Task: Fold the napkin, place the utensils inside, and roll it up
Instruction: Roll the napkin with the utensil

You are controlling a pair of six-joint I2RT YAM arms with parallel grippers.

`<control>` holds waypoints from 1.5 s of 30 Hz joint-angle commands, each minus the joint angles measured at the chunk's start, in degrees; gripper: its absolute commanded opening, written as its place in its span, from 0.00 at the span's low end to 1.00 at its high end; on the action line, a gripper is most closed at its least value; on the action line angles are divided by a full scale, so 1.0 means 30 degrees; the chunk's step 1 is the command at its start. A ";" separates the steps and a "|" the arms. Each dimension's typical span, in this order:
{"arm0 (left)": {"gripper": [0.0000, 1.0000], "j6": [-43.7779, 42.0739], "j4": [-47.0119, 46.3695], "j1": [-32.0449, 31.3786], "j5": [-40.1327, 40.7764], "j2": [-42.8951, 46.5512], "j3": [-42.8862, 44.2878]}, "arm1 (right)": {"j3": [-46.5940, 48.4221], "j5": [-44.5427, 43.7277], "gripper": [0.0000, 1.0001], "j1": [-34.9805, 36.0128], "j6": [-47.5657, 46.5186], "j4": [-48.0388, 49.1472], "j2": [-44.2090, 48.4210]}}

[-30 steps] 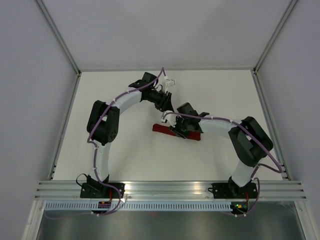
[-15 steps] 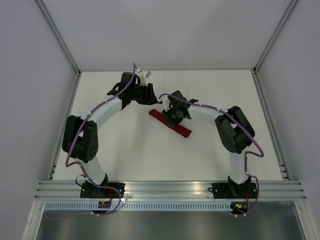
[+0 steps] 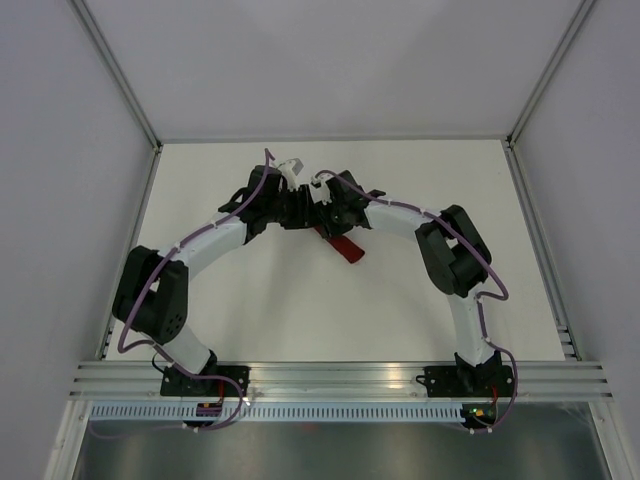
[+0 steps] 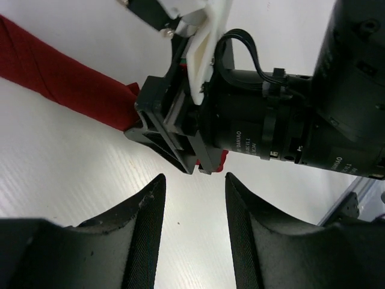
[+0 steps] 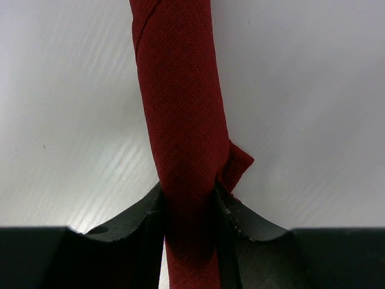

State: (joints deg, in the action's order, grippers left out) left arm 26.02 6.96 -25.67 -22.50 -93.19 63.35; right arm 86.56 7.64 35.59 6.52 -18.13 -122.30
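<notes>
The napkin (image 3: pixel 346 249) is a tight dark red roll lying slantwise on the table. It also shows in the left wrist view (image 4: pixel 60 84) and the right wrist view (image 5: pixel 180 108). My right gripper (image 3: pixel 326 217) is shut on the roll near one end, with both fingers pressed against its sides (image 5: pixel 187 201). A loose cloth corner (image 5: pixel 237 165) sticks out beside the right finger. My left gripper (image 3: pixel 304 212) is open and empty (image 4: pixel 194 183), facing the right gripper at close range, just short of the roll's end. The knife is out of view.
The white table (image 3: pixel 250 300) has raised metal rails along its left (image 3: pixel 128 250) and right (image 3: pixel 540 250) edges. The two arms meet at the back middle, and the right wrist body (image 4: pixel 301 120) fills the space just ahead of my left fingers.
My right gripper has swung the roll back and to the left, turning it from level to steeply slanted. My left arm has folded outward, bringing its gripper right up to the right one.
</notes>
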 commanded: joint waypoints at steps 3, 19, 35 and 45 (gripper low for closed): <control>0.49 0.2309 -0.1440 0.0119 0.2956 0.0181 -0.0548 | 0.0031 0.0293 0.42 0.0001 0.2013 -0.2042 -0.2738; 0.49 0.3514 -0.1969 0.0119 0.5597 0.2381 -0.2133 | 0.1497 -0.1873 0.41 -0.0585 0.6173 -0.1457 -0.3588; 0.51 0.4743 -0.2725 0.0149 0.8521 0.0888 -0.2075 | 0.2112 0.0089 0.51 -0.1523 0.8225 -0.0315 -0.2827; 0.52 0.6356 -0.3170 0.0149 0.9581 -0.1923 -0.0848 | 0.2113 0.2229 0.51 -0.2021 0.8195 -0.0021 -0.2623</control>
State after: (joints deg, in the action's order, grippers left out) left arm 41.36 -0.32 -25.45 4.49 -96.20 57.67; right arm 93.17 13.34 30.28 30.04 -13.72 -127.81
